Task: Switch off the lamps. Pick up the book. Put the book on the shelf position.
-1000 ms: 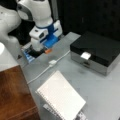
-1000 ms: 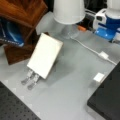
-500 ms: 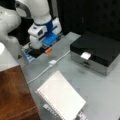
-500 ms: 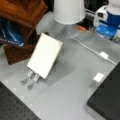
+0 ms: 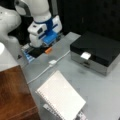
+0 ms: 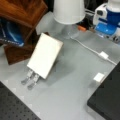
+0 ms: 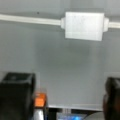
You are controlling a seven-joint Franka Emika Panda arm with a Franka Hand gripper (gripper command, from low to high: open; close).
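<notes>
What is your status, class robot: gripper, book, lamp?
Gripper open, empty, near the inline switch. Book propped on its stand, untouched. Lamp beside shelf.

Wrist view as I see it from my console. A white inline switch block sits at about one o'clock on the grey tabletop, with a white cable running out of both its ends, toward nine and three o'clock. The gripper points down at the table; its two dark fingers stand wide apart at seven and five o'clock, with nothing between them. A small orange piece lies just beside the seven o'clock finger.
</notes>
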